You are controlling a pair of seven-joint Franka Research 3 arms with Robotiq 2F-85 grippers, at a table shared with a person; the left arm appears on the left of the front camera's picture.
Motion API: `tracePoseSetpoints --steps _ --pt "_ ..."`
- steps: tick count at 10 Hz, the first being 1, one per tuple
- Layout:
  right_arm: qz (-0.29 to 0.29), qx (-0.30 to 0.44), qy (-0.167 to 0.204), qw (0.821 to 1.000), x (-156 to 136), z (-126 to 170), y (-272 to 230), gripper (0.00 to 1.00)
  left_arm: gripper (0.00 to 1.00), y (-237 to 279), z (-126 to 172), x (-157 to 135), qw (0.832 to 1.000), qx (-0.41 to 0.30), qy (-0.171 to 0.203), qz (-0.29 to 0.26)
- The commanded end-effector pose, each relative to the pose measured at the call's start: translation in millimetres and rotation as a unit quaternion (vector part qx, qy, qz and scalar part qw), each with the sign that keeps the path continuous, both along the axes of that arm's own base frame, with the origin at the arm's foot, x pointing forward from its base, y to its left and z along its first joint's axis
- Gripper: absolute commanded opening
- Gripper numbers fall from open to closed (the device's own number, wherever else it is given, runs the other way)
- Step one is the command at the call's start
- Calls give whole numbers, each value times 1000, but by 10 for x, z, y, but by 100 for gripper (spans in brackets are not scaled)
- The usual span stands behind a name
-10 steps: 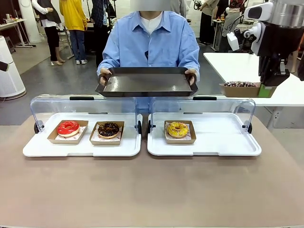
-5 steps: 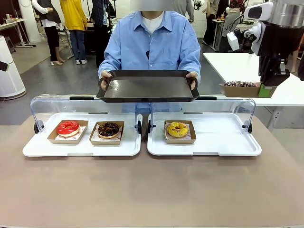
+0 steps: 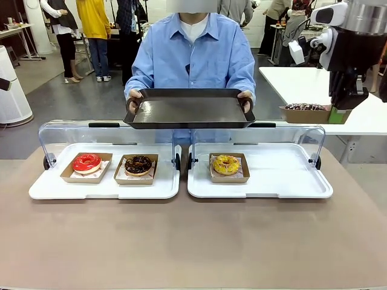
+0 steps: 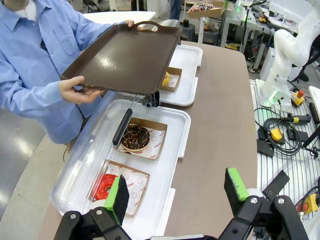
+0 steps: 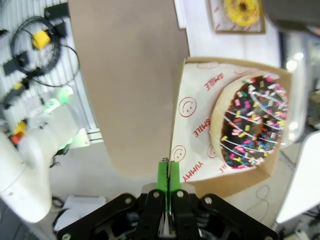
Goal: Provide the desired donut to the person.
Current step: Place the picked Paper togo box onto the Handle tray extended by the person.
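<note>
Right wrist view has the right claw (image 5: pixel 167 175) clamped on the rim of the cardboard box (image 5: pixel 230 189) carrying the sprinkled donut (image 5: pixel 250 122), aloft to the right of the serving tray (image 3: pixel 190 110) the person (image 3: pixel 193 54) holds out; delivery seems half done, and next the box must swing level over that tray and settle before release; the left claw (image 4: pixel 177 192) hangs with jaws apart. Below that tray, the brown tabletop (image 3: pixel 193 241) bears three more donuts (image 3: pixel 138 164) on white display trays (image 3: pixel 278 172); beyond it, a grey floor.

Person (image 3: pixel 193 54) lowered tray (image 3: pixel 188 112) slightly toward clear lids (image 3: pixel 109 130); tray's near edge came level with lids' top. Hands (image 3: pixel 134 96) moved down with tray.
</note>
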State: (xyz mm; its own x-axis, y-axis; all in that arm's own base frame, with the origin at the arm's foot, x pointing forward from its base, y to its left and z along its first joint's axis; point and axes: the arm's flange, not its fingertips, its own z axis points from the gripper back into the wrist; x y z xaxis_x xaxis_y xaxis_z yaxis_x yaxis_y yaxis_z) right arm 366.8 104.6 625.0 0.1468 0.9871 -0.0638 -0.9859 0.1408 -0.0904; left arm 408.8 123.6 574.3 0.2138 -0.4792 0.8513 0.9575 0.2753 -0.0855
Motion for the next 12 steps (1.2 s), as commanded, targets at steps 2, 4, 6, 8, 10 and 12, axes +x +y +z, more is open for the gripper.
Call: tracePoseSetpoints --steps 2,4,6,8,10,12 --pt "30 -12 -44 998 398 188 400 2 100 2 17 -6 1000 -2 -2 0" --pt "49 9 -68 996 714 245 571 2 100 2 17 -6 1000 -2 -2 0" --pt "90 24 -80 992 1062 218 864 2 100 2 17 -6 1000 -2 -2 0" --pt "129 34 -92 987 1335 149 1195 2 100 2 17 -6 1000 -2 -2 0" --pt "165 34 -111 979 1511 122 1531 2 100 2 17 -6 1000 -2 -2 0" --pt "166 31 -112 979 1711 51 1726 2 100 2 17 -6 1000 -2 -2 0"
